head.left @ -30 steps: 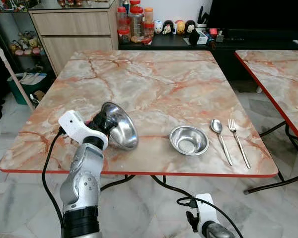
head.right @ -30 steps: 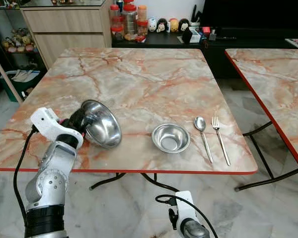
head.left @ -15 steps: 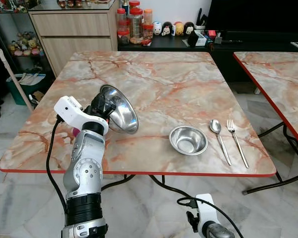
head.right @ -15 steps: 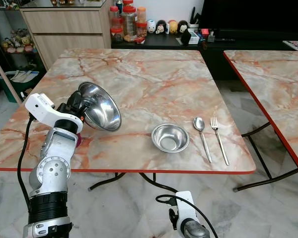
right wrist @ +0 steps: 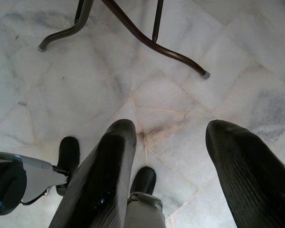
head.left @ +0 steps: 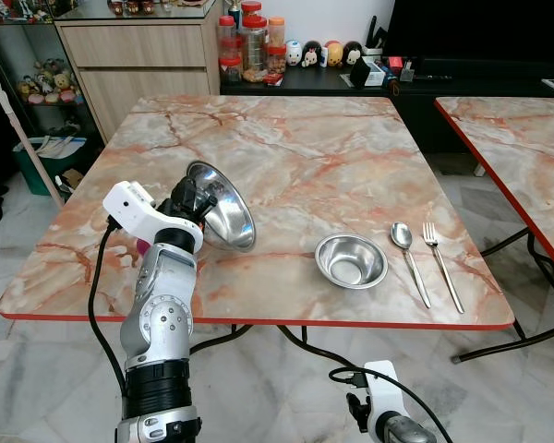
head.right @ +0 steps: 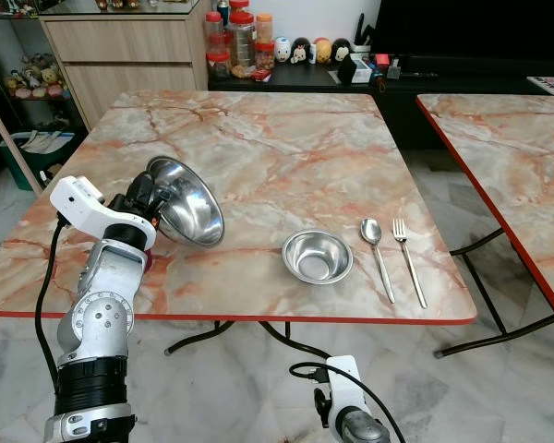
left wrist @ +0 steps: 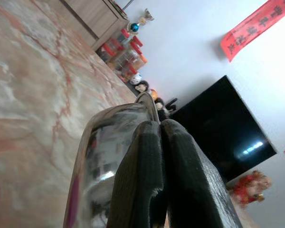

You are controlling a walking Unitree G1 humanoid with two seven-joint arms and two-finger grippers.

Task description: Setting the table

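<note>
Left claw [head.left: 190, 198] clamped tight on tilted steel bowl [head.left: 223, 219] rim; right claw [right wrist: 168, 164] hanging wide open, empty.

Head stereo pair looks down, sharing table [head.left: 295, 157]; left wrist close along table, right wrist floorward [right wrist: 109, 90].

White marbled floor tiles [head.left: 37, 369], wooden cabinet [head.left: 134, 55], black TV console [head.left: 462, 78], white wall [left wrist: 190, 42]

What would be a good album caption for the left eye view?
Left gripper holds a tilted steel bowl over the marble table.
</note>
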